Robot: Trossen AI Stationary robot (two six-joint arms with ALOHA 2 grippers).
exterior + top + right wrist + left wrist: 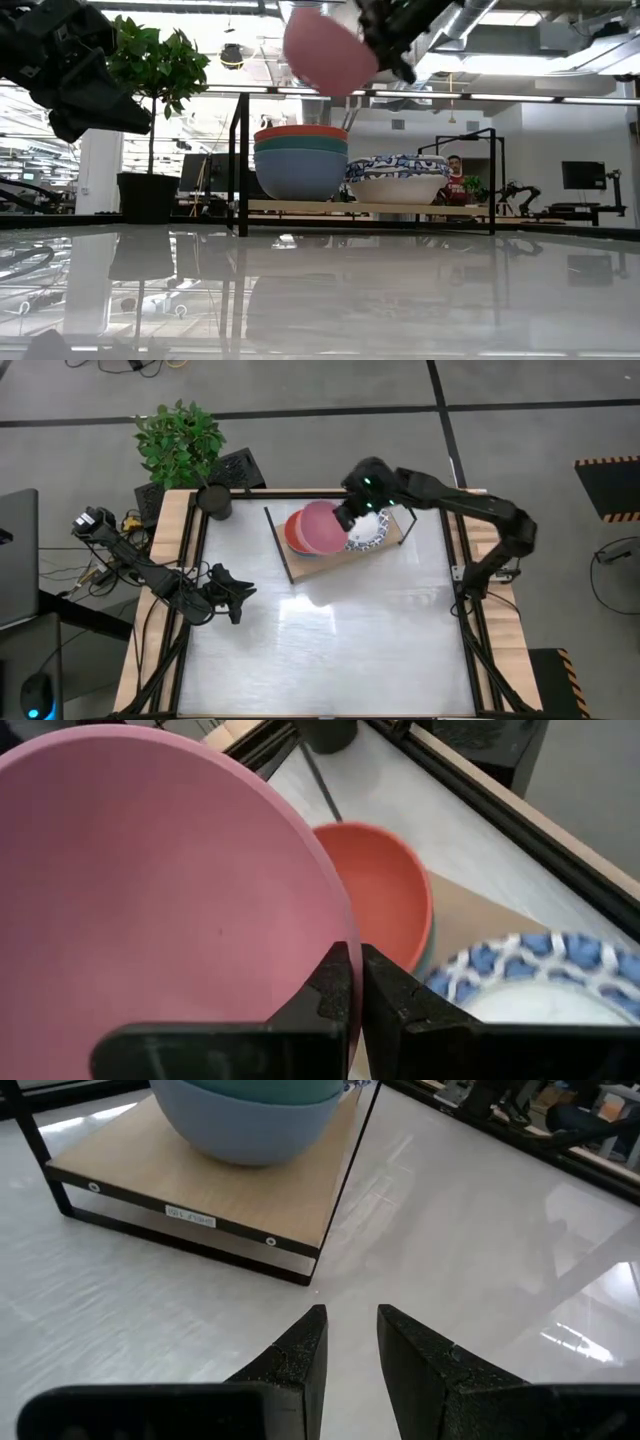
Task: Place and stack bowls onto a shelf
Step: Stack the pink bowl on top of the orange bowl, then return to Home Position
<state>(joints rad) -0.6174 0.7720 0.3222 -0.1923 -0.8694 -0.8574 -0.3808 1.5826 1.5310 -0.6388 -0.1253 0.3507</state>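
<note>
My right gripper (356,960) hangs above the shelf (440,208), shut on a pink bowl (322,50) that sits tilted in the air over the stack of red (300,132), green and blue (298,172) bowls. Beside that stack, white bowls with blue patterned rims (397,176) rest nested on the wooden board. In the high view the pink bowl (322,525) covers most of the red one (292,536). My left gripper (236,596) waits mostly shut over the table's left side, its fingers (300,1355) pointing toward the shelf's corner and touching nothing. My right gripper pinches the pink bowl by its rim (338,925), one finger (332,982) inside the bowl and the other outside. The fingers come from above and from the table's right. The bowl is lifted clear of the stack and tilted, its hollow turned toward the wrist.
A potted plant (180,445) stands at the table's far left corner. The shelf's black wire frame (240,165) rises at its ends. Wooden rails (170,590) edge the white tabletop. A person in red (457,180) sits in the room beyond.
</note>
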